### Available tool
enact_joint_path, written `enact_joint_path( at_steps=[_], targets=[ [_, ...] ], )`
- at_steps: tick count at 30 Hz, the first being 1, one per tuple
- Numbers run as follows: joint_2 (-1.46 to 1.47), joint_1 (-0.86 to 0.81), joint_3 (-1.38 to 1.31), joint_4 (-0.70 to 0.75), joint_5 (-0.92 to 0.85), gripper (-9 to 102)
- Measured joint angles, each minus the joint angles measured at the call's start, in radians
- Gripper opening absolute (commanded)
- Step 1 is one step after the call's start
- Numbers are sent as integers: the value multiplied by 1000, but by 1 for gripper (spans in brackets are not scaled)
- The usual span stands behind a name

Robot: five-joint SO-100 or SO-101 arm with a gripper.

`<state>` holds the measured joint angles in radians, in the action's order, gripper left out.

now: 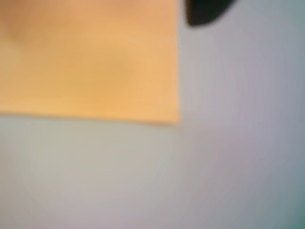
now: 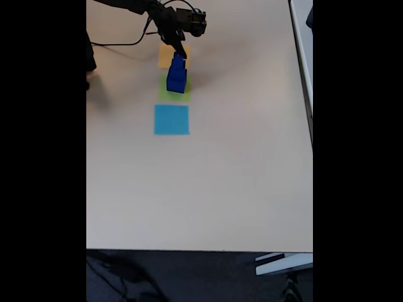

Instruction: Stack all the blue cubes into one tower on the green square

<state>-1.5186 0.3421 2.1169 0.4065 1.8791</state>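
Table [image 2: 220,189] up front is bare, then the light-blue square [image 2: 171,119], then the blue cubes [image 2: 177,75] towered on the green square [image 2: 165,93]. Gripper [image 2: 182,51] is right above; can't tell its opening. I'd lift straight up, no sideways nudges.

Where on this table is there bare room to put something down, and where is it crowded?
Free: the wide beige tabletop below the flat light-blue paper square and to its right, up to the table edges. Crowded: the top, where the dark-blue cube tower on the lime-green paper square, the orange-yellow paper square, the black gripper and cables cluster.
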Motion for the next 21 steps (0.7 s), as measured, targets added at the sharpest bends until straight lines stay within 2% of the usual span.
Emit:
enact_joint_path(
  at_steps=[11,21],
  targets=[
    [-23,-29,63,-8,6,11],
    [-23,-28,67,-8,6,10]
  ],
)
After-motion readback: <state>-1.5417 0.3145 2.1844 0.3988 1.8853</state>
